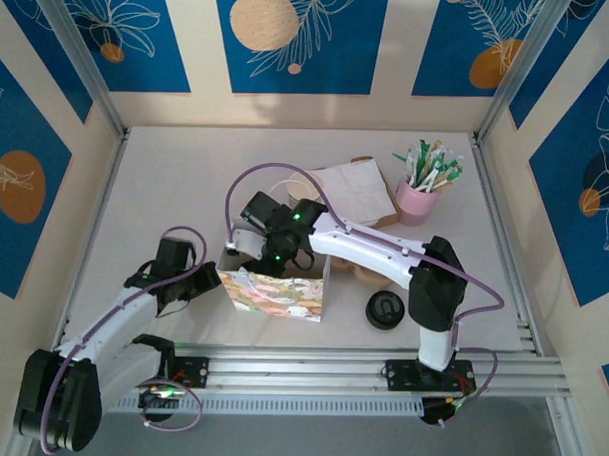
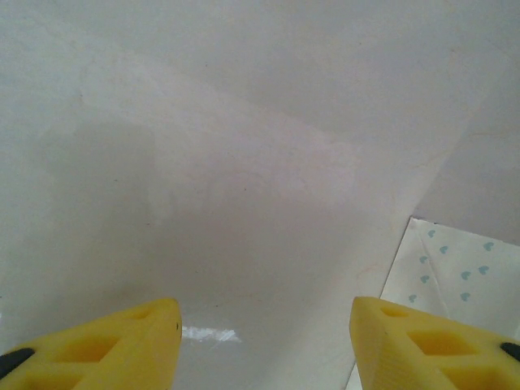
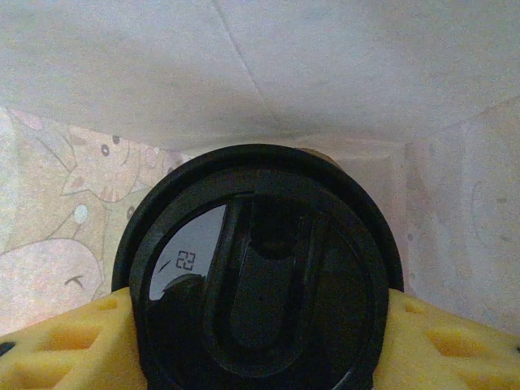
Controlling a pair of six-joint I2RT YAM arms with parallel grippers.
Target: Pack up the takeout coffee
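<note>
Top external view: the pale grey surface (image 1: 166,183) lies mostly bare left of and behind the printed paper bag (image 1: 282,295), which stands with its top open. Inside the bag, with walls close on every side, is the takeout coffee (image 3: 260,284). Its round black plastic lid faces up, clenched by the right pincer (image 3: 260,341). Packing looks nearly done — setting down and letting go remain. The left pincer (image 2: 266,325), at the bag's left edge, is spread — nothing shows between its tips.
</note>
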